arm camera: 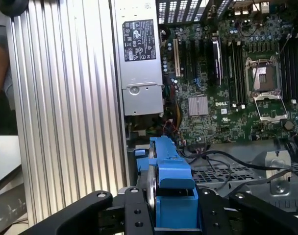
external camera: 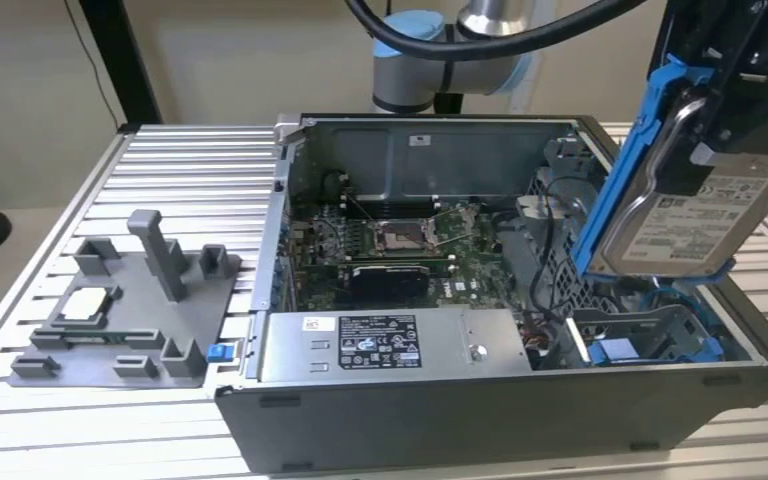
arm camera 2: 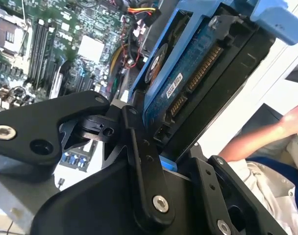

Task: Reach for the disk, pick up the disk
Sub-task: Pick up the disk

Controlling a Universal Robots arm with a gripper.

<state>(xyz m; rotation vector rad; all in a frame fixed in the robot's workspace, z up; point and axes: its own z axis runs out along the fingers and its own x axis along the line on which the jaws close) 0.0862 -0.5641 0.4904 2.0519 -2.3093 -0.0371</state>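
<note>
The disk [external camera: 684,225], a silver-grey hard drive with a white label and a blue bracket [external camera: 628,160] along its edge, hangs tilted above the open computer case, on the exterior view's right. My black gripper [external camera: 720,140] is shut on its upper part. In the second wrist view the disk's blue circuit-board side [arm camera 2: 198,73] sits between my fingers [arm camera 2: 139,161]. In the first wrist view the disk [arm camera: 171,181] is seen edge-on, clamped in the gripper [arm camera: 173,215].
The open computer case [external camera: 491,420] holds a motherboard [external camera: 398,240], a power supply [external camera: 384,345] and a drive bay [external camera: 651,345] below the disk. A grey fixture tray [external camera: 124,330] with a white-topped chip [external camera: 84,305] lies on the ribbed table [external camera: 197,170]. A person's arm [arm camera 2: 266,139] is nearby.
</note>
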